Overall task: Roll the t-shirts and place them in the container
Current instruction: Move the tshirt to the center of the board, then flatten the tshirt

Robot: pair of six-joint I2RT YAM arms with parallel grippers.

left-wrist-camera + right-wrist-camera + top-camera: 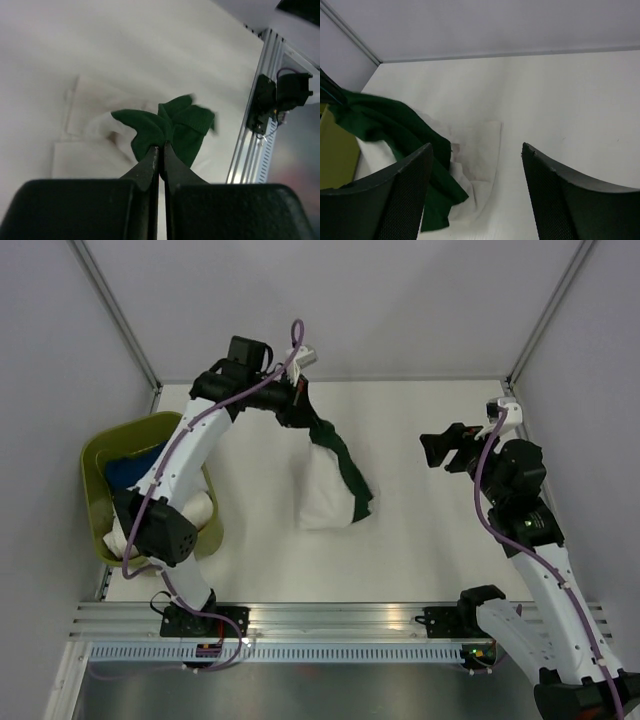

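tabletop [420, 540]: pale and matte; it carries everything here.
basket [95, 455]: yellow-green, at the left edge of the tabletop; a blue cloth [130, 468] and a white cloth [195, 508] lie inside it.
white t-shirt [320, 495]: it lies to the right of the basket, apart from it, folded to a rough rectangle with soft creases, flat on the tabletop.
dark green t-shirt [345, 465]: plain and bunched into a long strip, to the right of the basket. Its upper end is lifted off the tabletop; the rest drapes down along the side of the white t-shirt that is away from the basket.
left pincer [300, 398]: to the right of the basket and beyond it, fingers pressed together on the upper end of the dark green t-shirt.
right pincer [445, 450]: far right of the basket, past both shirts, fingers wide apart, touching nothing.
left wrist view only: the green cloth spreads like petals just past the closed fingertips, with the white t-shirt below it.
right wrist view only: the green strip crosses the near corner of the white t-shirt; a piece of the basket wall shows at the left edge.
top view only: both arms and the basket's contents together.
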